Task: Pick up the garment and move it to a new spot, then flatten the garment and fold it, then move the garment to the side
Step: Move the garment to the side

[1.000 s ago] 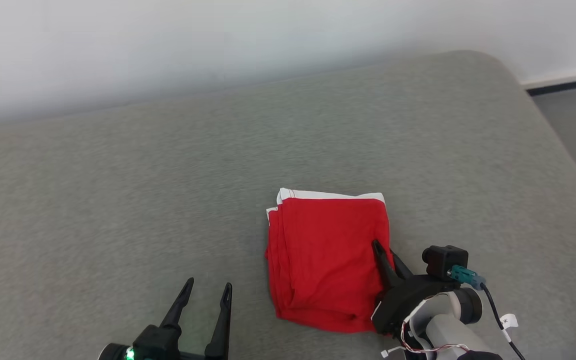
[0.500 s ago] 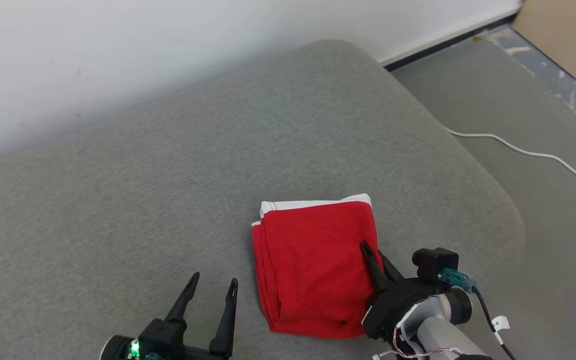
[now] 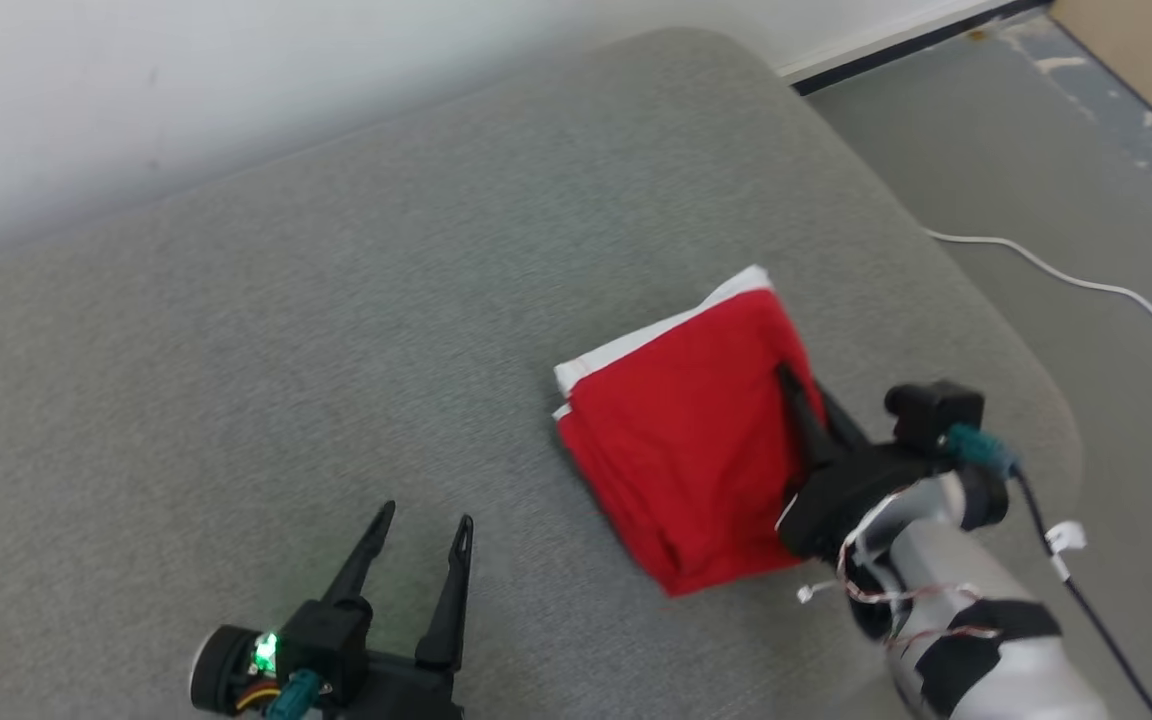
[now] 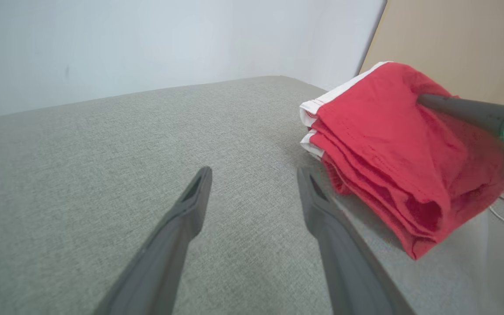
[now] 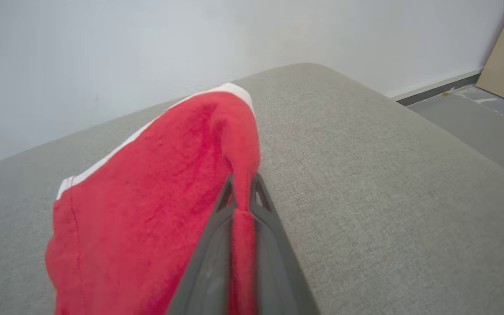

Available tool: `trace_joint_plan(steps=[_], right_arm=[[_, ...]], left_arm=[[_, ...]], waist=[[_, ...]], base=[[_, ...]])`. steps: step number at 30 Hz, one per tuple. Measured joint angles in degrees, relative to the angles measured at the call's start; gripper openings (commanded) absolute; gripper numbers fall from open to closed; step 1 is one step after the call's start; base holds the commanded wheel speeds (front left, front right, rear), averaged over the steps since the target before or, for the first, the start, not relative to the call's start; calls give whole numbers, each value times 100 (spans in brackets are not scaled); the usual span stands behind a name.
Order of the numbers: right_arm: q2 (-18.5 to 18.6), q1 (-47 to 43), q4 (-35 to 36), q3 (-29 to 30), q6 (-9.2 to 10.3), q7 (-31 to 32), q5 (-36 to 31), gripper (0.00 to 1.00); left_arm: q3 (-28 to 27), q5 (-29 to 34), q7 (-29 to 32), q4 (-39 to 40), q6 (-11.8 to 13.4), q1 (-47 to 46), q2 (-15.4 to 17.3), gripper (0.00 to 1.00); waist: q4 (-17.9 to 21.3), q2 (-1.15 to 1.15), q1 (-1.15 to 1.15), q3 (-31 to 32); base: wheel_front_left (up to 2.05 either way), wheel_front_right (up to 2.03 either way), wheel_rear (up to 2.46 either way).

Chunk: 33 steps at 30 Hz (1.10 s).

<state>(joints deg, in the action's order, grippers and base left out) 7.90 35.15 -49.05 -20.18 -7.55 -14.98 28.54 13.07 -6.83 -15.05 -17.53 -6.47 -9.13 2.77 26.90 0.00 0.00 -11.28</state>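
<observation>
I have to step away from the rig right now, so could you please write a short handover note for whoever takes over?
Right tool: shut on the right edge of the garment, with fabric pinched between its fingers.
Left tool: open, holding nothing, over bare grey cushion to the left of the garment.
Garment: red with a white band, folded into a compact stack, raised at the gripped edge, near the cushion's right end.
Done: the fold looks complete.
Left: carry the garment to the side, lay it down and release it.
</observation>
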Motion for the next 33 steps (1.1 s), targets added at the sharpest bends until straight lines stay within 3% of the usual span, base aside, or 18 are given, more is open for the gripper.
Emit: trace_joint_plan(steps=[11, 22, 28, 29, 30, 31, 33], right_arm=[[764, 1202, -798, 779, 0, 0, -527, 0], [2052, 1918, -1815, 2799, 0, 0, -1929, 0], [2210, 2039, -1644, 3747, 0, 0, -2740, 0], [2212, 2064, -1634, 3896, 0, 0, -2909, 21], [2215, 2089, -1600, 4061, 0, 0, -3041, 73], [2219, 2111, -1537, 4237, 0, 0, -3164, 100], [2227, 2134, -1454, 4539, 0, 0, -3524, 100]], left_arm=[[-107, 394, -1, 230, -8, -482, 59, 100], [-383, 506, -2, 543, 48, -625, 164, 100], [-404, 517, -9, 606, 43, -707, 152, 100], [-405, 522, -9, 605, 43, -727, 151, 100], [-405, 524, -9, 605, 43, -736, 145, 100], [-406, 524, -11, 603, 43, -740, 138, 100], [-405, 525, -23, 588, 45, -755, 130, 100]], waist=[[-885, 0, 1, -599], [-1718, 0, 1, -1398], [-1899, 0, 1, -1667], [-1917, 0, 1, -1693], [-1931, 0, 1, -1711], [-1943, 0, 1, -1723], [-1952, 0, 0, -1727]], base=[[0, 0, 0], [0, 0, 0], [0, 0, 0], [0, 0, 0], [0, 0, 0], [0, 0, 0], [0, 0, 0]])
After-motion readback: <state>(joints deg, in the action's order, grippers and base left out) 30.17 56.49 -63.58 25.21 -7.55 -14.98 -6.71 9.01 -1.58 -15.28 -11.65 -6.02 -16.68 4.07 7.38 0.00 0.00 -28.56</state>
